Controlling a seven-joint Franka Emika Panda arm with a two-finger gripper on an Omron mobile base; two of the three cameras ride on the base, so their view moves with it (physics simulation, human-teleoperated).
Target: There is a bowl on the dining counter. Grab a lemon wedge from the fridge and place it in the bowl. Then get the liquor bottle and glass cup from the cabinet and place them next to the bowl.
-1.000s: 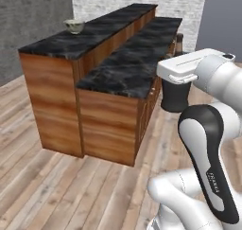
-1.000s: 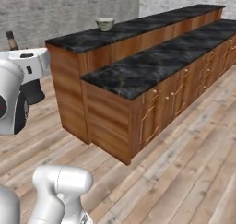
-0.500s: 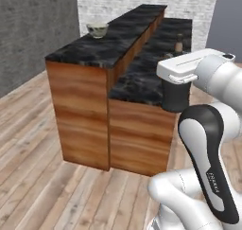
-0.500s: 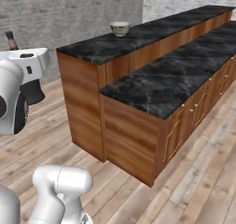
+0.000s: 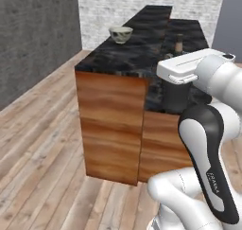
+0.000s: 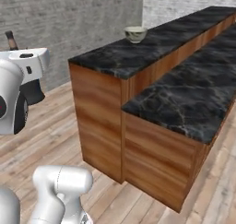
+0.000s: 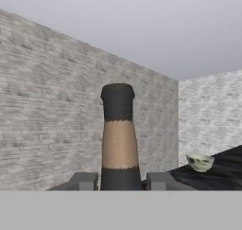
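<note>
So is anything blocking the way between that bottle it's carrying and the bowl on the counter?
Nothing visible. The gripper holds the liquor bottle upright, and the dark counter top around the bowl looks bare.

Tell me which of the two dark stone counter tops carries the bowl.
The upper dining counter top, the raised tier on the brick-wall side. The bowl stands on it, while the lower counter top beside it sits a step down.
</note>
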